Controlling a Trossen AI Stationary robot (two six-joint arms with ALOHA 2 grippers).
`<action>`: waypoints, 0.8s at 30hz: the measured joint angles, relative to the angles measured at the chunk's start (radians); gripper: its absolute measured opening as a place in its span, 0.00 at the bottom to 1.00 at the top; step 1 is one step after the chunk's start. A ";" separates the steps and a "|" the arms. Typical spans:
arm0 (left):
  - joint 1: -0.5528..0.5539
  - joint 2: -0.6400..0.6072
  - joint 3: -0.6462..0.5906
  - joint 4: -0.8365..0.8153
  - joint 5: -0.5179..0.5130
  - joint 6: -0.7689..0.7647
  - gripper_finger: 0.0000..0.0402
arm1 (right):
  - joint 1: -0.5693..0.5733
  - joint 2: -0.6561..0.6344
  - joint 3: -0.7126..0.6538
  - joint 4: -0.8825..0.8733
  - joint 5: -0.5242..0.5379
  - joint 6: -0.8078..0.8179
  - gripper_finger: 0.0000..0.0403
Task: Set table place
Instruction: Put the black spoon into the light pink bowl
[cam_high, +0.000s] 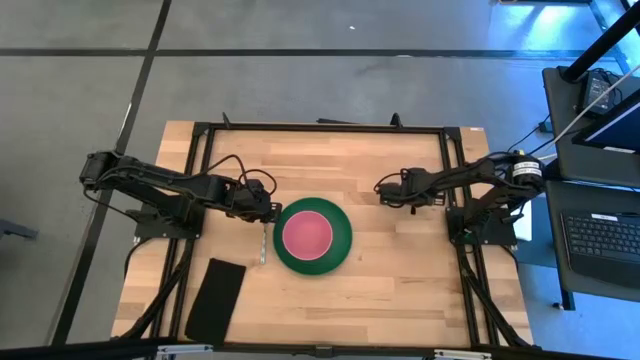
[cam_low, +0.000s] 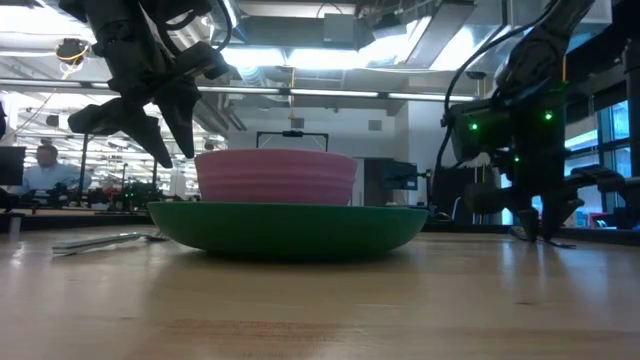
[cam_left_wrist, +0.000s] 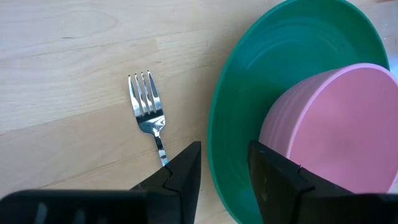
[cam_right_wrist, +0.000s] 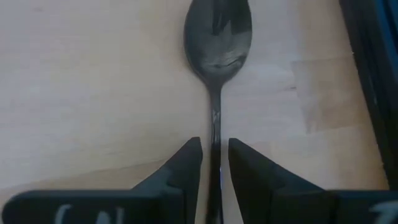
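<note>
**Right arm lines up on the spoon as the plate waits mid-table**

Here's the picture: the green plate (cam_high: 342, 247) sits around the middle of the table (cam_high: 400, 290), a touch toward the front edge, with the pink bowl (cam_high: 307, 235) resting inside it. The fork (cam_left_wrist: 149, 114) lies flat on the wood just beside the plate's left rim, its tines pointing toward the back edge.

Over on the left, the left gripper (cam_left_wrist: 225, 163) hangs above the gap between fork and plate rim, fingers spread and holding nothing. In the low view it is clearly up off the table. That job looks finished.

Now the action: the right gripper (cam_right_wrist: 214, 158) is out toward the table's right side, well apart from the plate. The dark spoon (cam_right_wrist: 217, 46) lies flat on the wood directly ahead of it. And here's the key line-up: the handle runs straight back into the narrow slot between the two fingers (cam_right_wrist: 185, 163), bowl end pointing away from the wrist, long axis matched to the gripper's reach. The fingers sit close on either side of the handle, but whether they are actually pinching it, I can't tell. In the low view this gripper is down near the table top.

The right arm is plainly the nearer one to the spoon. My read: the spoon is the last piece to place, and it needs carrying leftward toward the plate's right rim. The black cloth (cam_high: 215, 297) sits near the front-left corner, out of play.
</note>
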 joint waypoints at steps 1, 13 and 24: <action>0.000 0.000 0.000 0.000 0.000 0.000 0.31 | 0.000 0.006 0.000 0.001 0.008 0.018 0.22; 0.000 0.000 0.000 0.000 0.000 0.000 0.31 | -0.002 0.048 -0.004 0.040 0.052 0.083 0.16; 0.000 0.000 0.000 0.000 0.000 0.000 0.31 | 0.000 0.034 -0.004 0.042 0.040 0.077 0.03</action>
